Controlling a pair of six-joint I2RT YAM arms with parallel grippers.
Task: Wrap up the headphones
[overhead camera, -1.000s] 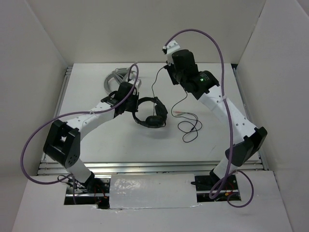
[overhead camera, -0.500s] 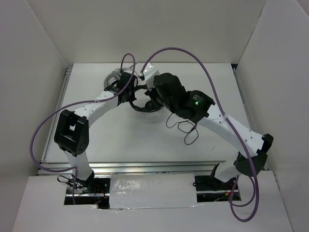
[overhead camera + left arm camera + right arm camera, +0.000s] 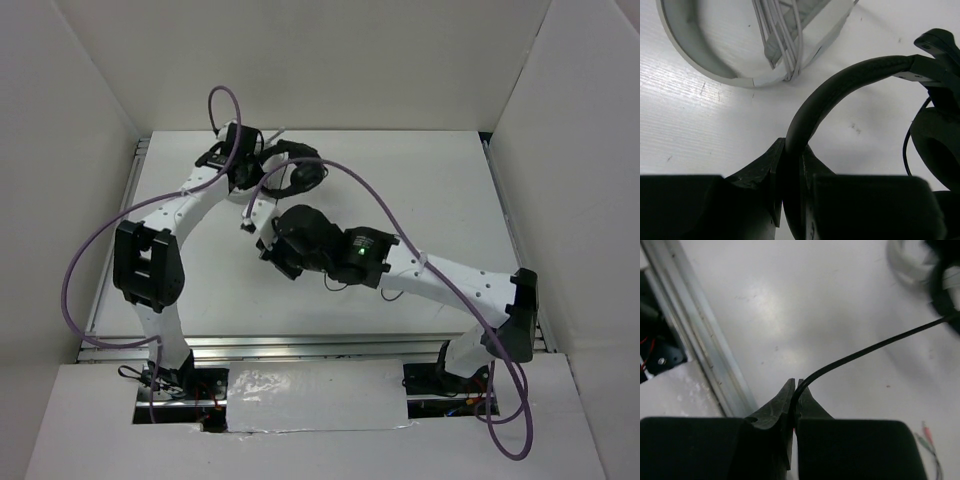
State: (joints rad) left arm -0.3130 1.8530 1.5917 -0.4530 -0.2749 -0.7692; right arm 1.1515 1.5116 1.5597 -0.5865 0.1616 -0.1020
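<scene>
The headphones (image 3: 297, 176) are at eleven o'clock above the tabletop (image 3: 420, 180). The left jaws are clenched on the headband (image 3: 840, 87), probably to anchor it beside the grey stand (image 3: 700, 70). The right jaws pinch the cable (image 3: 875, 347), drawing it toward six o'clock, seemingly for winding. A second ago the headphones were near centre and the right arm (image 3: 440, 275) reached to one o'clock.

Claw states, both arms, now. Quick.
Left claw: closed on the headphones, gripping the headband.
Right claw: closed on their cable.
</scene>
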